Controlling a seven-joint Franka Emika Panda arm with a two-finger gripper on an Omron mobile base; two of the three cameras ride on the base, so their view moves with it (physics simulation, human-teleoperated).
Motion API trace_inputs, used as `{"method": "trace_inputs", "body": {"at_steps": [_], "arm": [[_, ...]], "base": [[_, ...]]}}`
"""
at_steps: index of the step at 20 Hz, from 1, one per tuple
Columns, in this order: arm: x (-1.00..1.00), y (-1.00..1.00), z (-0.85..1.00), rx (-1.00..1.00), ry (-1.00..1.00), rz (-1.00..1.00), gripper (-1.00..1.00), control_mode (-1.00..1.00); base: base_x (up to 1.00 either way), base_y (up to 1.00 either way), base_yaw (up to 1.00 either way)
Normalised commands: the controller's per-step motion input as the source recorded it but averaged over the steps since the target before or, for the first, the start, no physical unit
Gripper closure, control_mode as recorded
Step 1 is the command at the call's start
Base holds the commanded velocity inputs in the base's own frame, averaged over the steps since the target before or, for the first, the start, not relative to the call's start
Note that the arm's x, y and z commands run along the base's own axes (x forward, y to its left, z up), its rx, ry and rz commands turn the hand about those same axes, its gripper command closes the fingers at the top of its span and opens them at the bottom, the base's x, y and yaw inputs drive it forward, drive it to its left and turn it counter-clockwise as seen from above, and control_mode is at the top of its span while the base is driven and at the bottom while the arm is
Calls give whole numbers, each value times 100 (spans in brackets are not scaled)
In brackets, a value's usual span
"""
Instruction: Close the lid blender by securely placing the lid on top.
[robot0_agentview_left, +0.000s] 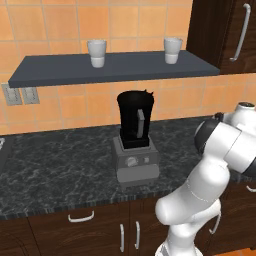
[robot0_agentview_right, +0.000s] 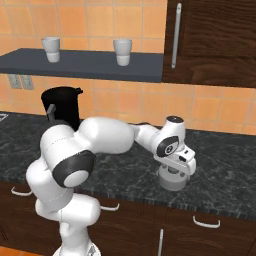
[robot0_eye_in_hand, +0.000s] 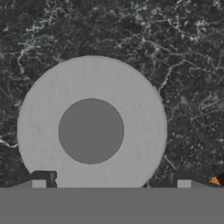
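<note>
The blender (robot0_agentview_left: 135, 145) stands upright on the dark marbled counter, near the counter's front edge. Its tall black jar tapers downward into a boxy grey base with a round dial on the front face, and a grey vertical handle runs down the jar's front side. The jar's top is open, with nothing covering it. The lid (robot0_eye_in_hand: 92, 129) is a round, squat grey cap with a darker grey disc at its centre. It lies flat on the same counter, well apart from the blender and also near the counter's front edge. In the right base view the lid (robot0_agentview_right: 172, 181) shows as a short grey cylinder, with the blender (robot0_agentview_right: 62, 107) far off to its left.
</note>
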Motion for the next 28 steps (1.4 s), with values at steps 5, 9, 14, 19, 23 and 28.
{"method": "trace_inputs", "body": {"at_steps": [5, 9, 14, 19, 23, 28], "arm": [[5, 14, -7, 1, 0, 0, -100, -100], [3, 0, -20, 1, 0, 0, -100, -100], [14, 0, -15, 0, 0, 0, -100, -100], [19, 0, -3, 0, 0, 0, -100, -100], [26, -2, -5, 0, 0, 0, -100, -100], [10, -7, -19, 0, 0, 0, 100, -100]], "base": [[0, 0, 0], [0, 0, 0], [0, 0, 0], [0, 0, 0], [0, 0, 0], [0, 0, 0]]}}
